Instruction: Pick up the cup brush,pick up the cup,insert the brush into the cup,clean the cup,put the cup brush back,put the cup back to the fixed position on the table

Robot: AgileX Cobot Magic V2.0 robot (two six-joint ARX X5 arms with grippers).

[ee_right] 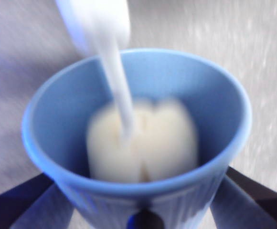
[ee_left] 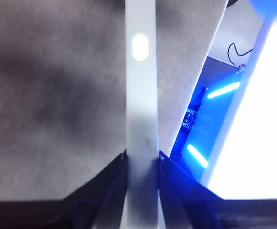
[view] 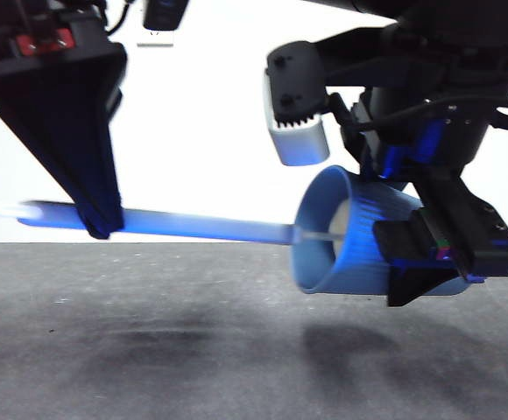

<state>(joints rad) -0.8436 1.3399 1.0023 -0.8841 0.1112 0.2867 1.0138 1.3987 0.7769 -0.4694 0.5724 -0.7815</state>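
Observation:
The blue ribbed cup hangs on its side above the table, mouth turned left, with my right gripper shut on its body. The cup brush lies level in the air, its cream sponge head inside the cup. My left gripper is shut on the grey handle near its far end, where an oval hole shows. The handle and sponge look blurred with motion. In the right wrist view the thin stem runs down into the cup's mouth.
A white wall stands behind the table's far edge. Shadows of both arms fall on the dark grey table top below them. In the left wrist view, the table edge and blue-lit equipment lie beyond it.

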